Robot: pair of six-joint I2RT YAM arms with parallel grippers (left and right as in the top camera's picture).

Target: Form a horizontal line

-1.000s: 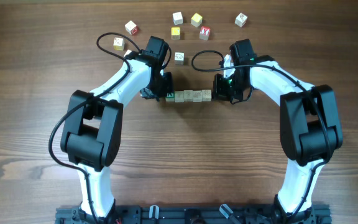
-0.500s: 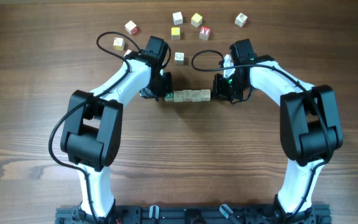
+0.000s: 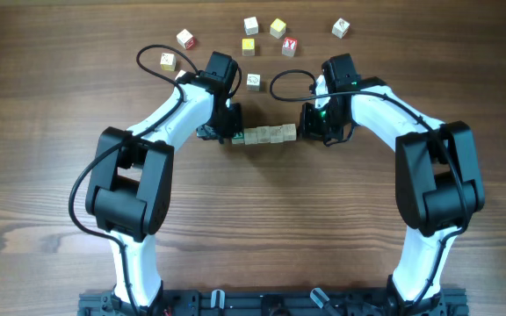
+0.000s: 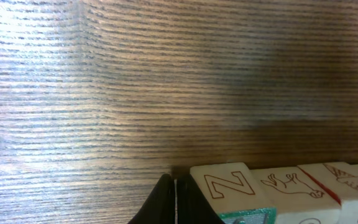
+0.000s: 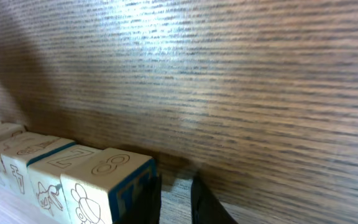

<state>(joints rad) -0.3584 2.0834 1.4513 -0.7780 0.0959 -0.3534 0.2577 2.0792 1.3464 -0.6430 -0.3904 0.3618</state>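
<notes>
1. So, both arms bend inward from the base. The left arm reaches to the green end of the horizontal line, and the right arm reaches to the opposite end. The line lies on the table between the 2 grippers, cubes edge to edge, and looks like 5 cubes.
2. The left gripper is low at the green end cube. Its fingers are pressed together and hold nothing. Overhead can't tell whether it is touching the cube or just beside it.
3. The right gripper is low at the line's other end. Its fingers are slightly apart with only bare table between them.
4. Only the left wrist view shows the tight seam of the left gripper, just beside a cube with a Z face, with animal drawings on the next cubes.
5. Only the right wrist view shows the gap in the right gripper and a blue-sided end cube just beside 1 finger.
6. Only overhead shows the loose cubes, well apart from the line on the side away from the base.
7. Compared with 1 second ago, the line has slid slightly toward the left gripper's end and the right gripper has followed it. The loose cubes are unchanged.
</notes>
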